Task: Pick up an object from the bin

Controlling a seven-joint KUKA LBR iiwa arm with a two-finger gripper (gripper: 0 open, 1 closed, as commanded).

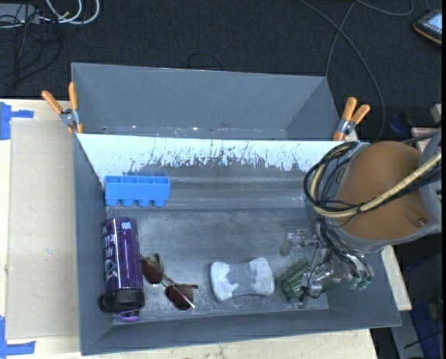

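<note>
Gripper [313, 278]: hanging low in the near right corner of the bin [208, 111], just beside a small dark green thing [292, 285], arguably the handiest pick from there. Lying farther left: 1 pale grey lump [242, 279], sunglasses [168, 283], 1 purple bottle [122, 264]. Being crowded by cables [324, 185] and wrist cover [380, 193], so cannot tell whether spread or pinching, nor what the green thing is.

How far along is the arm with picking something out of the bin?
Done: nothing lifted; the blue block, purple bottle, sunglasses and pale grey lump lie on the bin floor. In hand: the gripper is low in the near right corner, at a small green thing. Left: a grasp, which I cannot confirm, and the lift out.
</note>
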